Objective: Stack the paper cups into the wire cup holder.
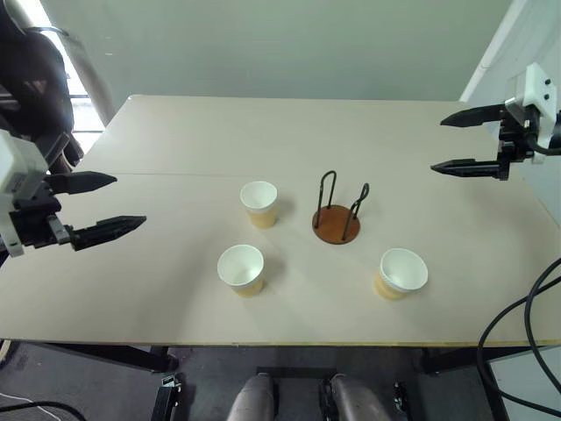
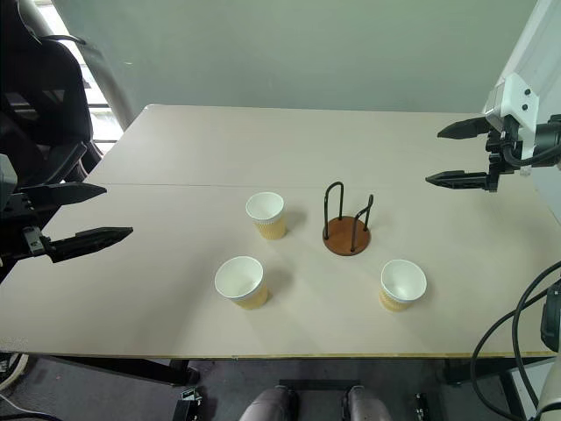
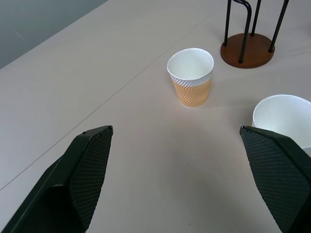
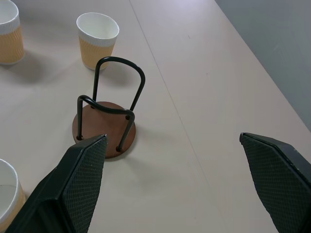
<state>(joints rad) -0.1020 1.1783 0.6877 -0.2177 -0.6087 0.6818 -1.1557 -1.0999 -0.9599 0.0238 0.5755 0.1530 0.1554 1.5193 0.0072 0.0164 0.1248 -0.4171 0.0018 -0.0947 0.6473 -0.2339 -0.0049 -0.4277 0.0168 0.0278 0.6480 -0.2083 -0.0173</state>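
Standing upright, 3 tan-sided paper cups white inside

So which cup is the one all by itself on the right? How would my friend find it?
Start at the beige table and find the wire cup holder near its middle. The paper cup sits alone at the holder's front right, nearer the table's front edge; the other two stand left of the holder.
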